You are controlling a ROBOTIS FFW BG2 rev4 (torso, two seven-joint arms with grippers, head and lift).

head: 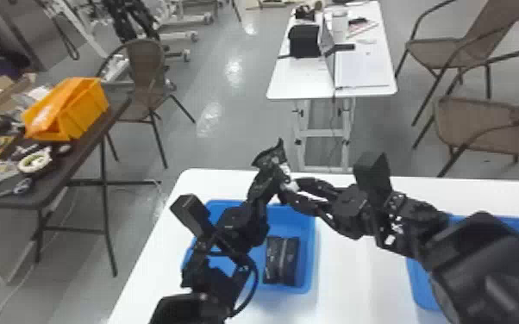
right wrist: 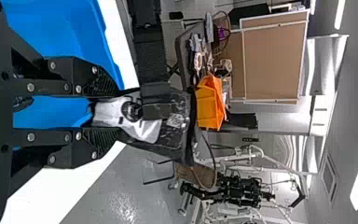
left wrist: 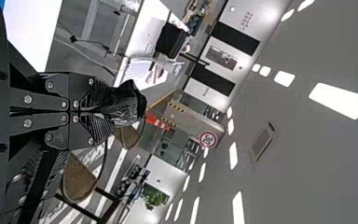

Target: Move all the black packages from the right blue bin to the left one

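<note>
- Two hands, one package: my left hand [left wrist: 106,112] and my right hand [right wrist: 112,112] meet at the raised black package [head: 272,157], above the far edge of the left bin [head: 309,275].
- Left hand: closed, clamped on the package. Right hand: at the package's white part; whether it grips or is loose, I cannot tell.
- Governing relation: the package sits between my hands, leftward of the right hand; the left hand is the nearer one to the left bin.
- Receiving bin: stands toward the left edge of the tabletop [head: 357,275]; one black package lies inside, long axis running from near edge to far edge.
- Source bin: the right bin [head: 420,282], toward the tabletop's right edge, partly behind my right arm; its contents are hidden.
- Judged step: handover. Confirm the left grip, free the right hand, then bring the package toward the near edge and lower it.
- Caution: the soft package may snag if I part the hands early.
</note>
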